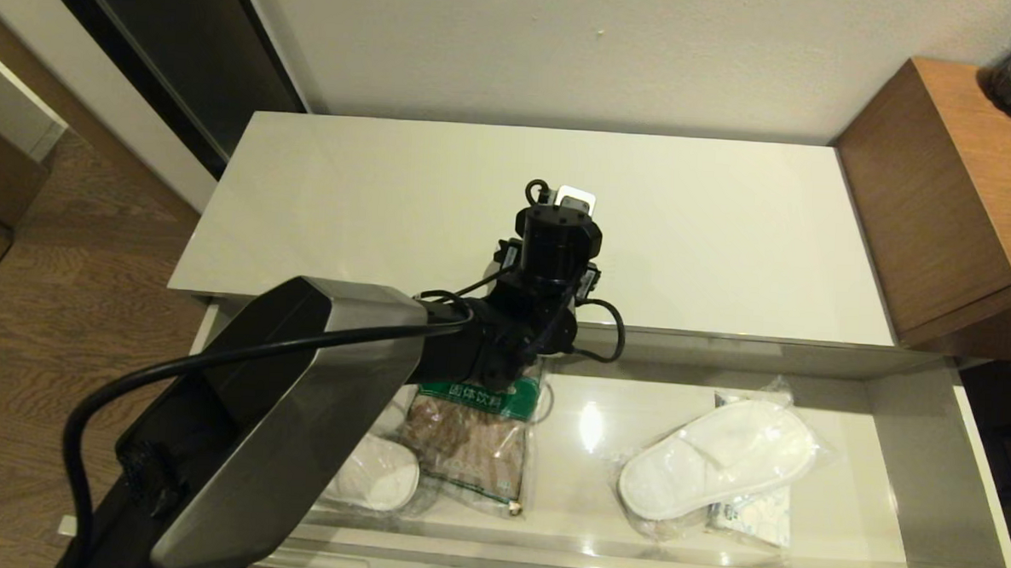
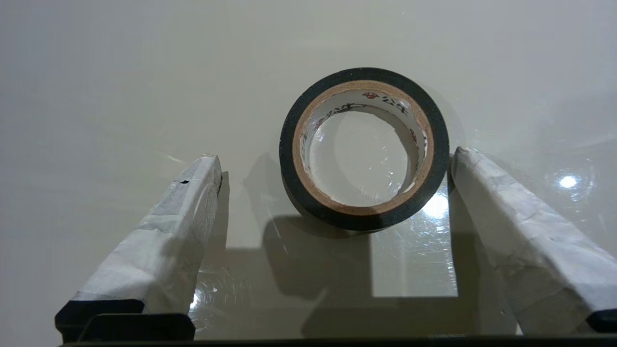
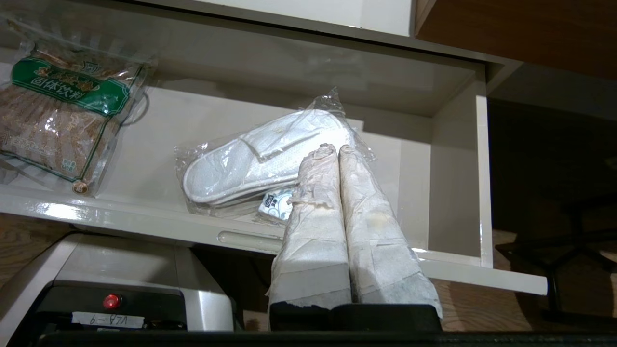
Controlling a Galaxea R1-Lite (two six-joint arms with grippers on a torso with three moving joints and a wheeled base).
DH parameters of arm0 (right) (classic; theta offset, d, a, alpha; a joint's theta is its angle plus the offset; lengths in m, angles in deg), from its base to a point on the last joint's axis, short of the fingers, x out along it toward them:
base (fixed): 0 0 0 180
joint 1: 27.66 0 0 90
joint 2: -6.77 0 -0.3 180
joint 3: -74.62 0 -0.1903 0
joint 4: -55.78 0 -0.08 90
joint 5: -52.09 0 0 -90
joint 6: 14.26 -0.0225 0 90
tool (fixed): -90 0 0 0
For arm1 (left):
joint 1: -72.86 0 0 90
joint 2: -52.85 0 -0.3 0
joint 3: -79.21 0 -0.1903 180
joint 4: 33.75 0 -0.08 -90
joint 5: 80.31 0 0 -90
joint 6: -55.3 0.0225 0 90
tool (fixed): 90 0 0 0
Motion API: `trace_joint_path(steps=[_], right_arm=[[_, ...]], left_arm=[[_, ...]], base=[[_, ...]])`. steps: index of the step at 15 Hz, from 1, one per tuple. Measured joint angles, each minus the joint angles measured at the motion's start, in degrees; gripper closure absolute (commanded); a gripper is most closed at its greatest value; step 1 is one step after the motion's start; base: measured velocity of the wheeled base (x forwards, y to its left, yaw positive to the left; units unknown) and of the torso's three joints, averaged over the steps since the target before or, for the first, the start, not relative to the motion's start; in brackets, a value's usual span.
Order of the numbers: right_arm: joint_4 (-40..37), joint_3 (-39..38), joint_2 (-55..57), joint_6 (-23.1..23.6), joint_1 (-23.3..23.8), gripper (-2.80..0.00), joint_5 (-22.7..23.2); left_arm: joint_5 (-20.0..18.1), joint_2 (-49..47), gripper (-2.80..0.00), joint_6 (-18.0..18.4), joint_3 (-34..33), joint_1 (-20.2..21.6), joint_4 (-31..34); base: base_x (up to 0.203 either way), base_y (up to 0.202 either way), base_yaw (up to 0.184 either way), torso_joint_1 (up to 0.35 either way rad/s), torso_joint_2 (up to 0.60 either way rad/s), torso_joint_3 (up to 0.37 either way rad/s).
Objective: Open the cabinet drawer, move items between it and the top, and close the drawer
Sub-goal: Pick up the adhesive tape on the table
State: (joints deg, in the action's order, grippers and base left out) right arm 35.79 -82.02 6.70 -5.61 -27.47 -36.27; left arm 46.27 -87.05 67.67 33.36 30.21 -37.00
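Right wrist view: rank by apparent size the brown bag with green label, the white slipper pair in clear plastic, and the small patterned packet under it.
1. White slipper pair in clear plastic
2. Brown bag with green label, partly cut off by the frame, so unsure
3. Small patterned packet, mostly hidden

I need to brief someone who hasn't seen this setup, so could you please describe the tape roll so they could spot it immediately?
Start at the glossy cream cabinet top above the open drawer. The left gripper hangs over it with jaws open, and the tape roll lies flat between them. It is a small black ring with a brown cardboard core; the bagged slippers are down in the drawer.
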Motion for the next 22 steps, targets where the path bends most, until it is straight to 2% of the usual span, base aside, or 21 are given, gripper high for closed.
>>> trace_joint_path(steps=[1, 13, 17, 22], right_arm=[[0.01, 0.0, 0.0, -0.01, 0.0, 0.0, -0.02], [0.01, 0.0, 0.0, 0.0, 0.0, 0.0, -0.02], [0.01, 0.0, 0.0, 0.02, 0.0, 0.0, -0.02], [0.01, 0.0, 0.0, 0.05, 0.0, 0.0, -0.02]], left_arm=[[0.05, -0.09, 0.0, -0.05, 0.0, -0.02, -0.05], [0.11, -0.29, 0.0, 0.01, -0.02, -0.41, -0.07], [3.34, 1.06, 0.0, -0.98, -0.48, -0.38, -0.32], [3.8, 4.98, 0.0, -2.57, -3.94, -0.41, -0.57]], base=[[0.0, 0.0, 0.0, 0.0, 0.0, 0.0], [0.0, 0.0, 0.0, 0.0, 0.0, 0.0], [0.0, 0.0, 0.0, 0.0, 0.0, 0.0], [0.0, 0.0, 0.0, 0.0, 0.0, 0.0]])
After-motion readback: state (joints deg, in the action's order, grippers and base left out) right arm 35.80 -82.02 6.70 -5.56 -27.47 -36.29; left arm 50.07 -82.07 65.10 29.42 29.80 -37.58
